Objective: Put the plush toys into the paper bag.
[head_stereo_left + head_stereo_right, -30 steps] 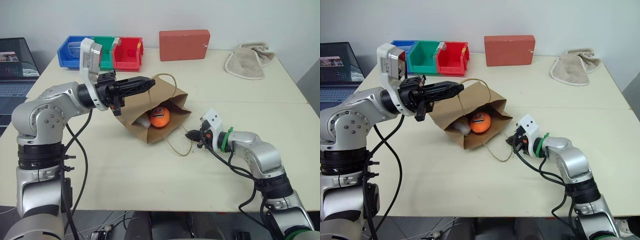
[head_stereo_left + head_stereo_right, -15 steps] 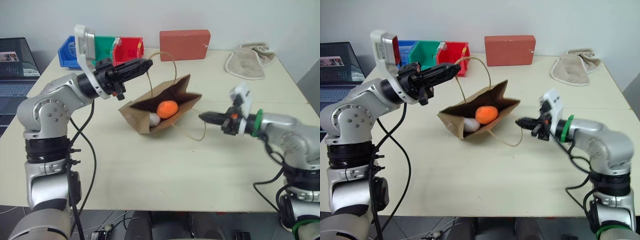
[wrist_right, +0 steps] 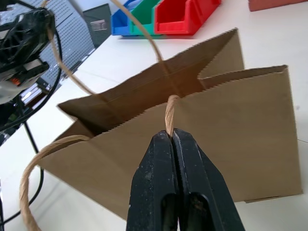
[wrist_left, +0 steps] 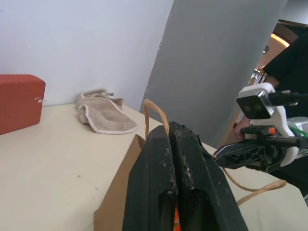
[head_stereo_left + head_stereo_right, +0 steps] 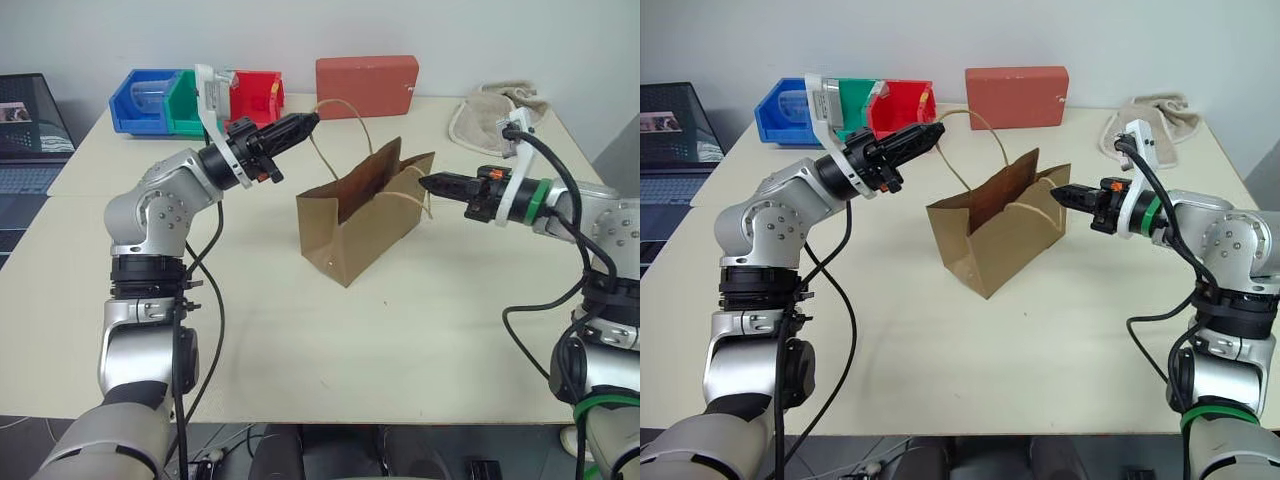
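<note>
The brown paper bag (image 5: 365,235) stands upright at the middle of the table, mouth open upward. My left gripper (image 5: 312,118) is shut on the bag's far cord handle (image 5: 345,105), above and left of the bag. On the bag's other side my right gripper (image 5: 425,183) is shut on the near cord handle (image 3: 169,113), level with the bag's top edge. Both handles are drawn apart and upward. The plush toys are hidden inside the bag.
A red box (image 5: 367,73) sits at the back of the table, a beige folded cloth (image 5: 485,115) at the back right. Blue (image 5: 145,100), green and red (image 5: 258,88) bins stand at the back left. A laptop (image 5: 30,130) lies far left.
The bag, lying on its side with the orange and white toys showing, has been pulled upright. My right gripper rose with its handle; my left gripper moved forward with the other.
</note>
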